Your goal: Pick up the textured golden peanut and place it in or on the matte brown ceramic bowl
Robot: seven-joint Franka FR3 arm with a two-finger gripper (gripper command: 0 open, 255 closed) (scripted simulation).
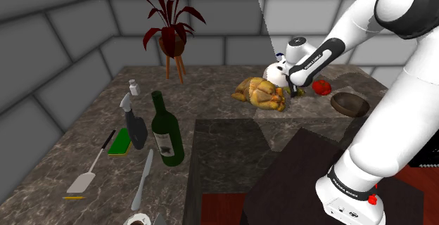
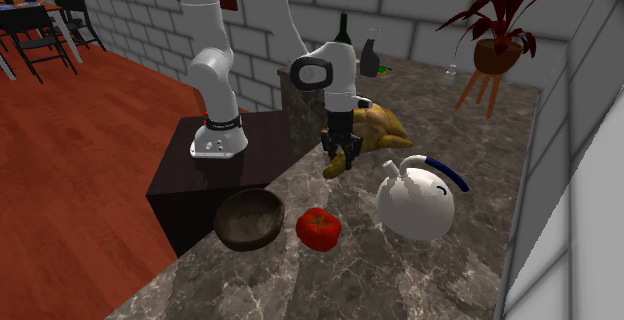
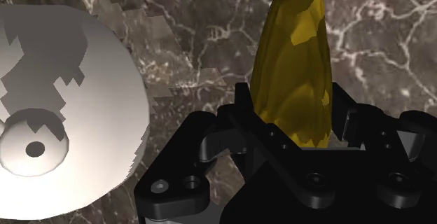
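Note:
The golden peanut (image 3: 294,61), bumpy and elongated, sits clasped between my black fingers (image 3: 246,100) and points away from the hand over the dark marble counter (image 3: 196,40). In the second exterior view my gripper (image 2: 338,154) points down with the peanut (image 2: 334,166) hanging from it near the counter's edge. The brown bowl (image 2: 248,218) stands in front of it, towards that view's lower left, beside a red tomato (image 2: 318,227). In the shoulder view the gripper (image 1: 297,88) lies left of the tomato (image 1: 322,87) and the bowl (image 1: 350,104).
A white kettle (image 2: 415,200) stands close beside the gripper, and a roast chicken (image 2: 376,126) lies just behind it. A wine bottle (image 1: 167,132), spray bottle (image 1: 134,121), spatula (image 1: 88,174) and knife (image 1: 143,178) occupy the counter's far end. A potted plant (image 1: 171,30) stands at the back.

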